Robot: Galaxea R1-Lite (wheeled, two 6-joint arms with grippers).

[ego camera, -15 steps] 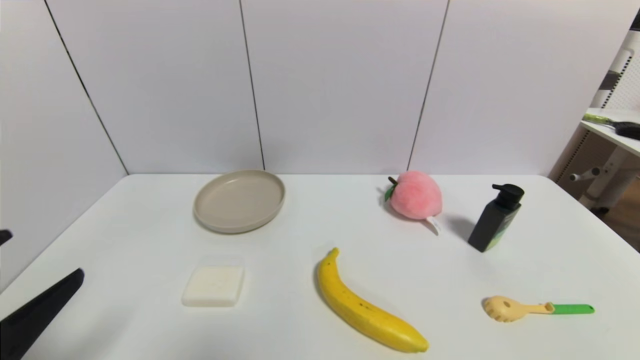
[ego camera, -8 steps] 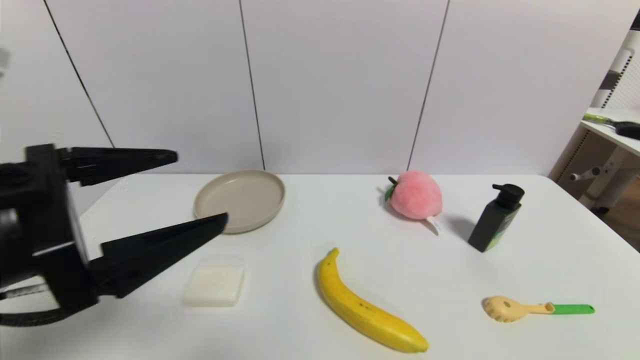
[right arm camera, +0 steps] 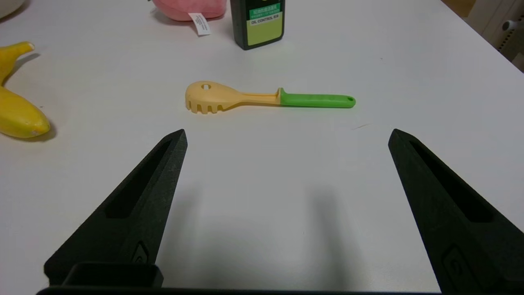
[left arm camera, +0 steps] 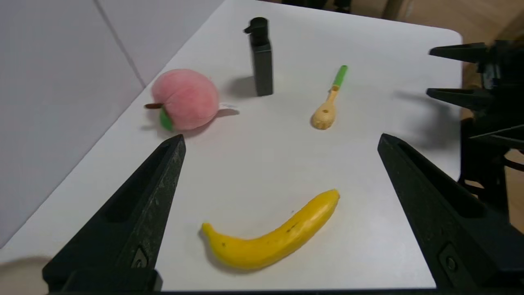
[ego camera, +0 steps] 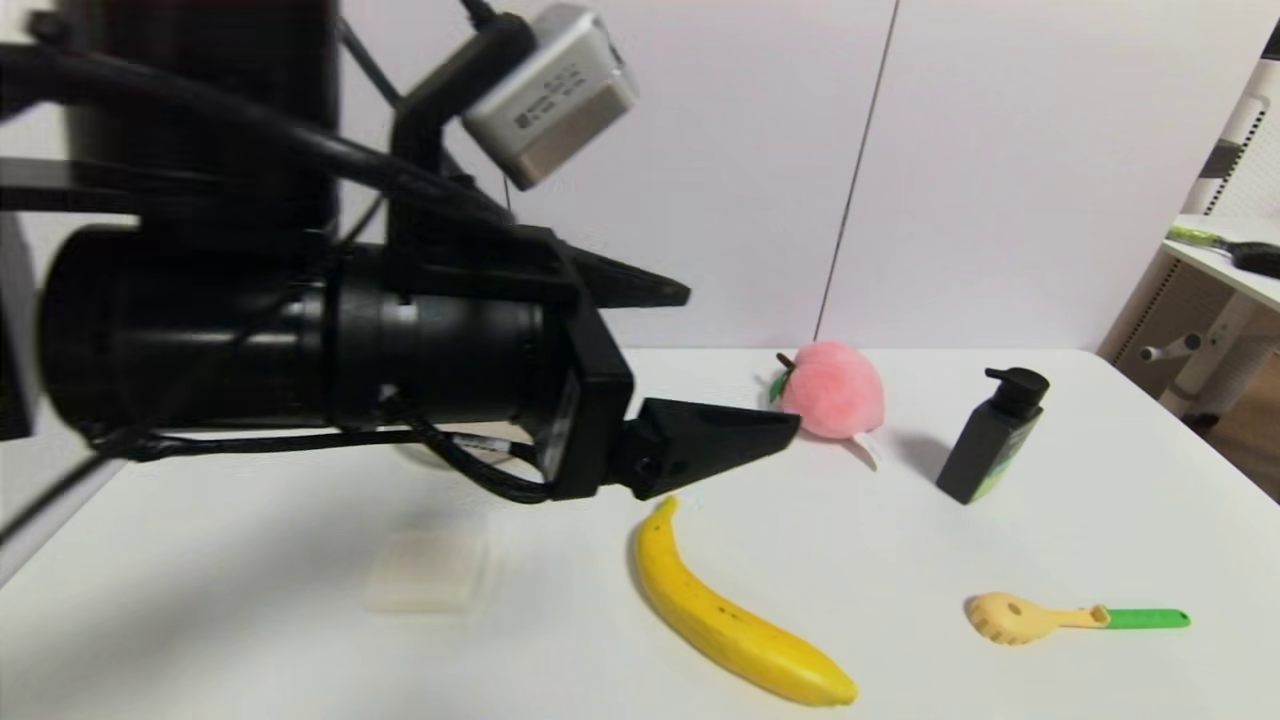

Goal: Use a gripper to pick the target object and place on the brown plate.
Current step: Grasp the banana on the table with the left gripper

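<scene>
Left gripper (ego camera: 740, 365): raised above the table (ego camera: 1000, 520), arm reaching across from the left side, fingers pointing toward the far right. Jaws spread wide, holding nothing. One finger tip lies in line with the pink plush peach (ego camera: 832, 390); whether they touch cannot be told. Half a second ago this gripper sat far to the left with its tips in front of the plate; it has since swung across toward the middle and its body now fills the left half of the head view.

Right gripper (right arm camera: 286, 139): low over the near right part of the table, jaws wide apart, empty. Not seen in the head view.

Banana (ego camera: 725, 612): lies flat on the table, below and just ahead of the open left jaws, apart from both fingers. In the left wrist view (left arm camera: 272, 237) it sits between the two fingers, curved side toward the camera. Position unchanged from the earlier frames.

Plate: hidden behind the left arm in the head view; its contents cannot be told.

Spoon with green handle (right arm camera: 266, 98): flat on the table, ahead of the right jaws, between the finger lines. Unmoved.

Black pump bottle (ego camera: 992, 436): upright, beyond the spoon, right of the peach. Unmoved.

White block (ego camera: 428, 572): on the table under the left arm, unmoved.
</scene>
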